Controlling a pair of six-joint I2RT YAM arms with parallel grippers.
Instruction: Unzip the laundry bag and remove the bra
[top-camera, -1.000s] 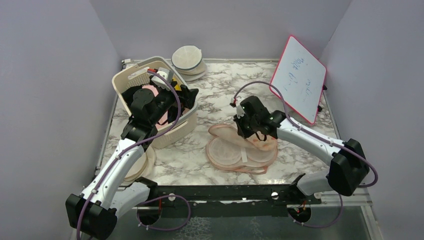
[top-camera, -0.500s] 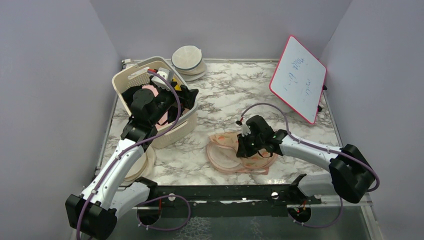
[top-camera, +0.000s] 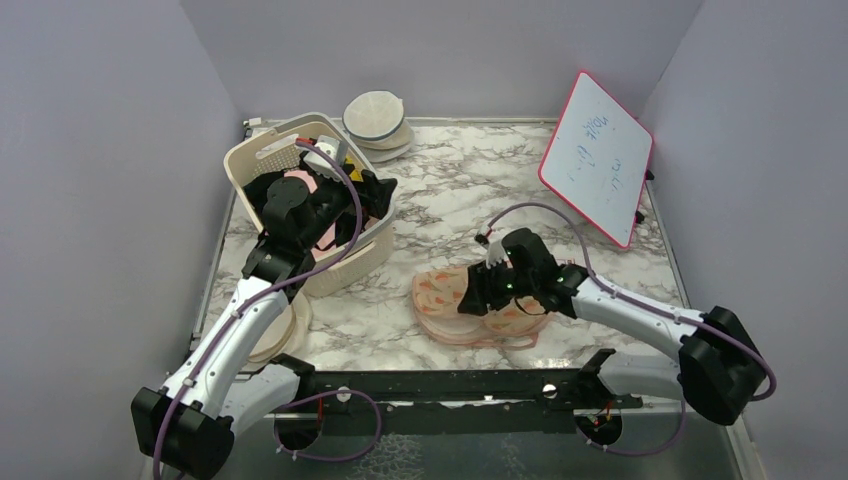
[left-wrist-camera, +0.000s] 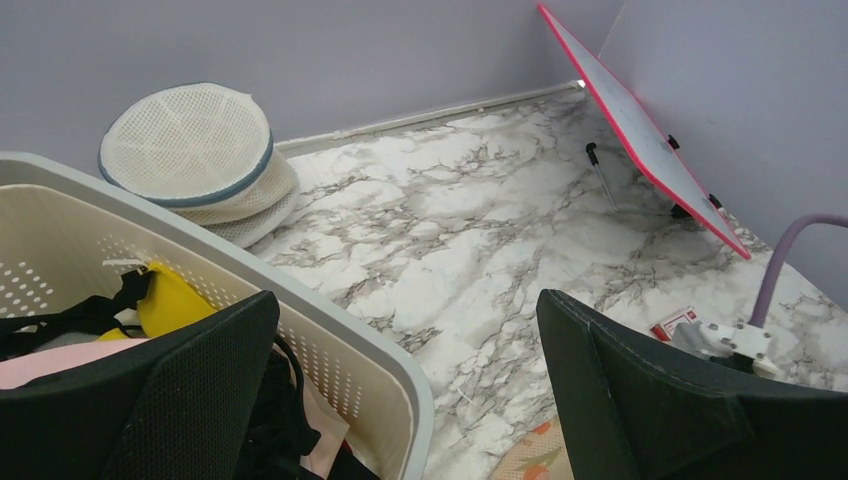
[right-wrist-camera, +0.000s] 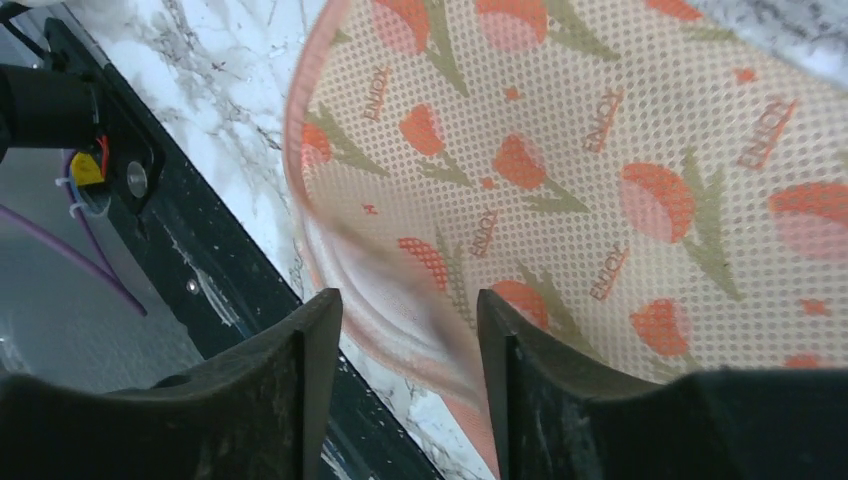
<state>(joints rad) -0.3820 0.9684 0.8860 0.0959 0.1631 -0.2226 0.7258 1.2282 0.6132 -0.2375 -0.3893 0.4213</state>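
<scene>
The peach laundry bag (top-camera: 450, 300) lies flat on the marble between the arms, its printed mesh (right-wrist-camera: 600, 150) filling the right wrist view. My right gripper (top-camera: 480, 297) sits low over its near left part. The jaws of that gripper (right-wrist-camera: 408, 300) stand apart, and the bag's pink rim runs loose through the gap. My left gripper (top-camera: 372, 192) hangs wide open over the basket's right rim (left-wrist-camera: 400, 370), holding nothing. A pale pink soft garment (left-wrist-camera: 50, 362), probably the bra, lies in the basket among black ones, mostly hidden by the arm.
The cream slotted basket (top-camera: 262, 152) stands at the back left. Cream round mesh cases (top-camera: 378, 118) are stacked by the back wall, and another (top-camera: 285, 335) lies under the left arm. A red-framed whiteboard (top-camera: 598, 158) leans at the back right. A black rail (top-camera: 450, 385) runs along the near edge.
My right gripper came down and toward the near edge with the bag's upper flap, laid it over the pink lining, and its jaws parted. The left arm stayed still.
</scene>
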